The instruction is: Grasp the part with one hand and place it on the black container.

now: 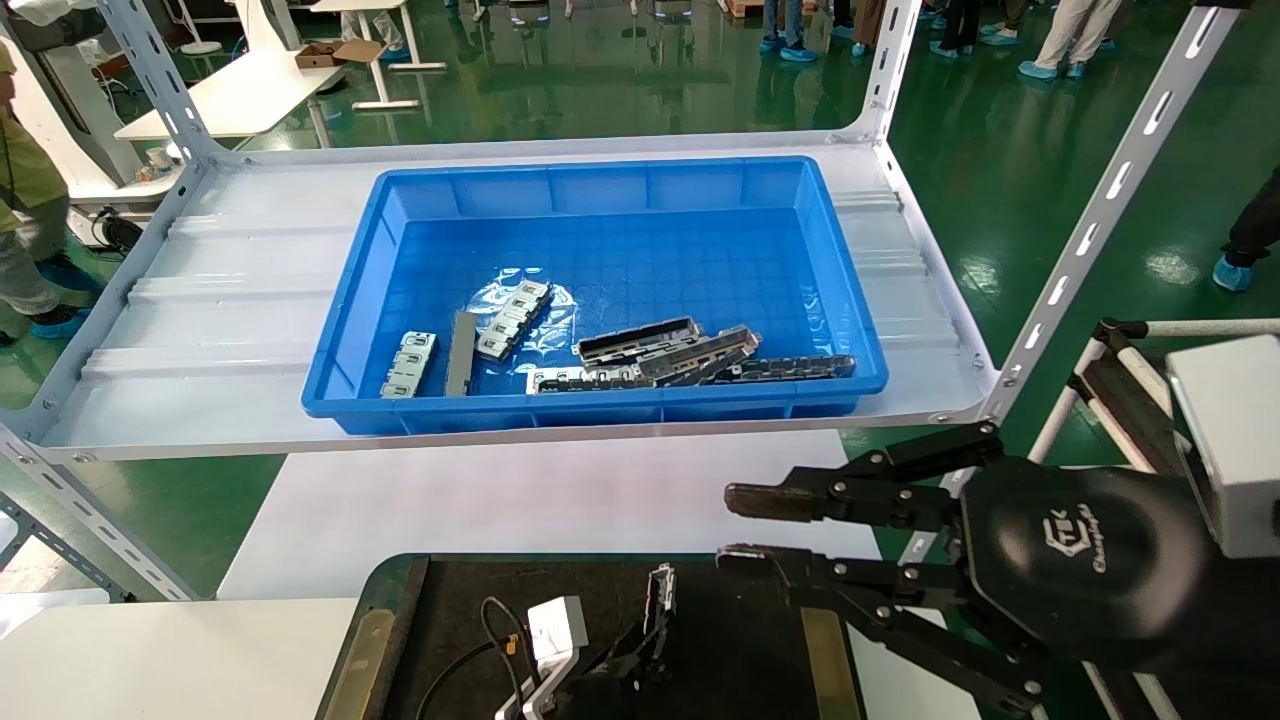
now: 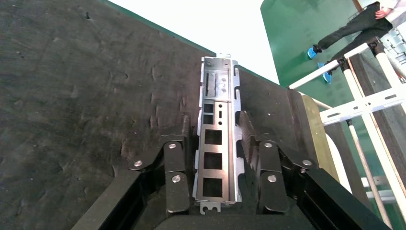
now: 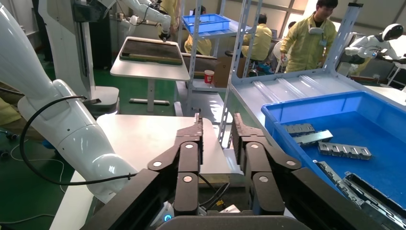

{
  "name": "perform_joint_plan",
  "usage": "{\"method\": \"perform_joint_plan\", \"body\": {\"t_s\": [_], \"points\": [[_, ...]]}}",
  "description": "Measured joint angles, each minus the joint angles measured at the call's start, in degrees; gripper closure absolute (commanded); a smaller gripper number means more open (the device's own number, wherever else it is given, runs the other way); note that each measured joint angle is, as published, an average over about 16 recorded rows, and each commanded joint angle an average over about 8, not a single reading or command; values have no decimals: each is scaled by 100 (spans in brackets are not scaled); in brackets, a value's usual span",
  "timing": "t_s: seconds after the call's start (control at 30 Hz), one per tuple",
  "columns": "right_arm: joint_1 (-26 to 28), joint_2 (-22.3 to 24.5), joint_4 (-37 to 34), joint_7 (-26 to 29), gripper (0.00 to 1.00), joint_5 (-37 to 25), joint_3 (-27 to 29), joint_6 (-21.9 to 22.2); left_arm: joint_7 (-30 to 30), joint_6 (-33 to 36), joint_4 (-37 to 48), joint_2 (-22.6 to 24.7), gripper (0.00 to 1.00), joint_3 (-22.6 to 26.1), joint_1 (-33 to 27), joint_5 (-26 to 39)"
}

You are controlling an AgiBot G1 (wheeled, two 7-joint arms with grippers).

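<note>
Left gripper (image 2: 218, 158) open around one narrow grey metal channel part (image 2: 218, 143), square cut-outs along it, above the flat black container (image 2: 72, 96). Right gripper (image 1: 745, 530) barely open, empty. Blue plastic bin (image 1: 845, 300): several parts.

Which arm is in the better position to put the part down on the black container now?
The left. Its left gripper has its fingers on either side of the part, just above the black container. The right gripper hangs empty and barely open beside the container, below the blue bin.
</note>
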Motion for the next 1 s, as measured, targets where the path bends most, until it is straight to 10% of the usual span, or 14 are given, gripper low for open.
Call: {"method": "perform_joint_plan", "body": {"t_s": [1.0], "points": [[1, 1, 0, -1, 0, 2, -3, 1, -1062, 445, -174, -353, 0, 295, -556, 991]]}}
